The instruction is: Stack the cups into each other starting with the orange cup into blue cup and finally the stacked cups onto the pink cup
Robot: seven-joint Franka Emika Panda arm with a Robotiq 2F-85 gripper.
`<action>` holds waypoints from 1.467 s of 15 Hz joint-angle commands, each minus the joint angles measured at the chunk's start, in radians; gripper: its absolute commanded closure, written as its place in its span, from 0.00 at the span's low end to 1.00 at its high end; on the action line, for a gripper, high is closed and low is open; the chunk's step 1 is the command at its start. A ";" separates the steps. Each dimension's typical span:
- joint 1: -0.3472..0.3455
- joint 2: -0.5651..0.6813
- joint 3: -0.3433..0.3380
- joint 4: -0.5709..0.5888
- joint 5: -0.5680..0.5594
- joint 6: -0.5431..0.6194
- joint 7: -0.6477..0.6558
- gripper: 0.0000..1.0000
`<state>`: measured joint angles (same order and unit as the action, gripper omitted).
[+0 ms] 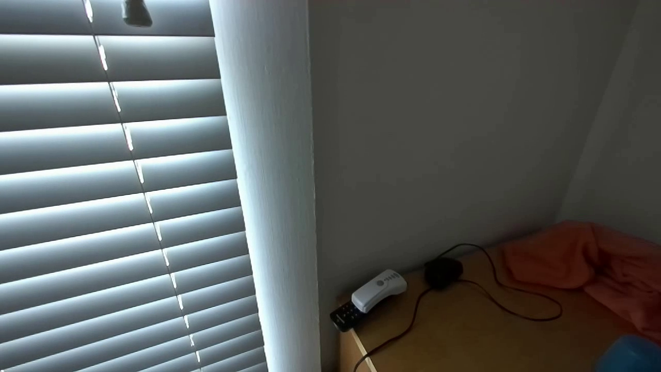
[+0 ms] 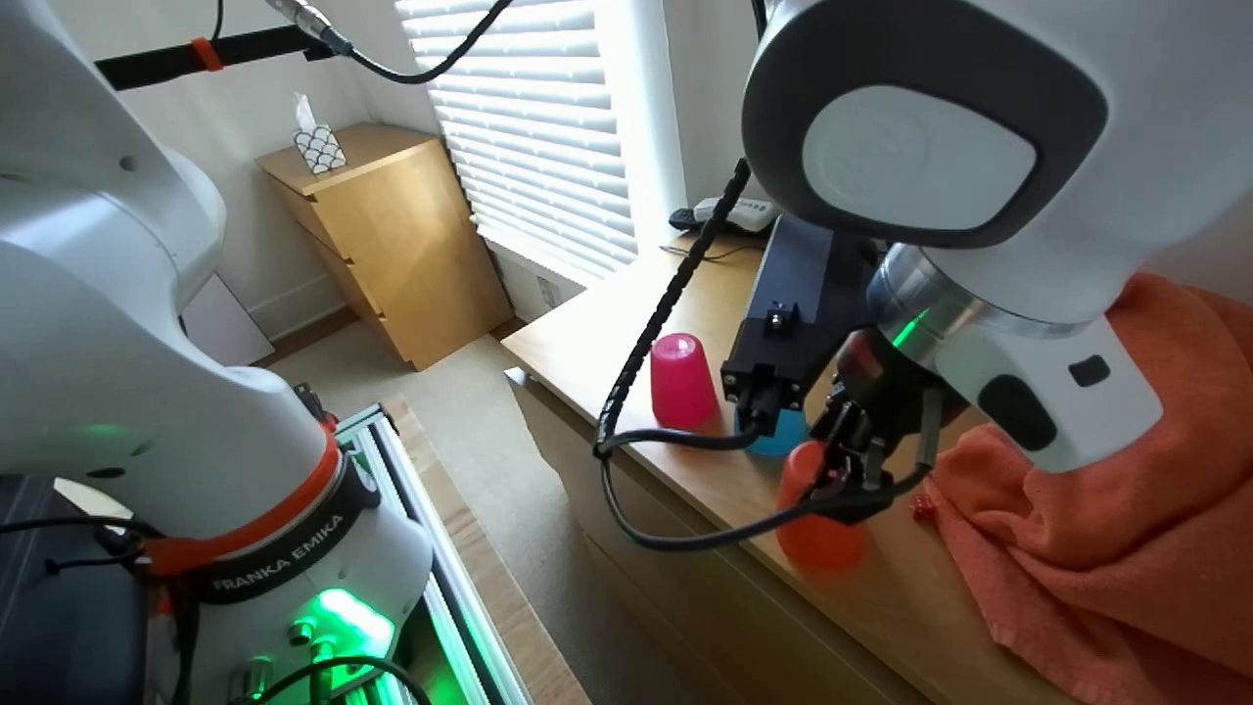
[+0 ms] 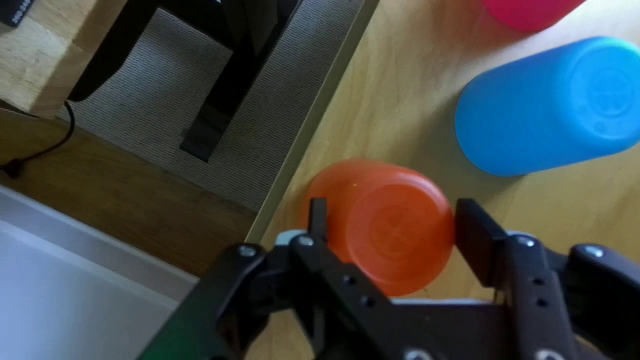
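The orange cup (image 3: 395,235) stands upside down close to the edge of the wooden top. It also shows in an exterior view (image 2: 822,548), partly behind my fingers. My gripper (image 3: 390,217) has one finger on each side of the orange cup, near its upper part; I cannot tell whether the fingers press on it. The blue cup (image 3: 525,112) stands upside down a little apart from it. It is partly hidden by the gripper in an exterior view (image 2: 778,436) and cut off in an exterior view (image 1: 630,354). The pink cup (image 2: 680,382) stands upside down beyond the blue one, cut off in the wrist view (image 3: 530,10).
An orange cloth (image 2: 1126,509) lies on the wooden top at one side. A white device on a remote (image 1: 379,289) and a black puck with cable (image 1: 443,273) lie at its far end. My cable (image 2: 675,441) loops near the cups. The wooden top's edge (image 3: 320,115) runs beside the orange cup.
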<state>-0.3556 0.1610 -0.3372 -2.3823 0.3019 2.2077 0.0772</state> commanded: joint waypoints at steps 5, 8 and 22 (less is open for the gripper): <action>0.019 -0.200 0.003 0.005 -0.168 -0.228 0.051 0.61; 0.037 -0.272 0.027 0.021 -0.177 -0.303 0.038 0.61; 0.140 -0.150 0.122 0.147 -0.145 -0.332 -0.033 0.61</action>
<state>-0.2195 -0.0488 -0.2160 -2.2747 0.1525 1.8832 0.0637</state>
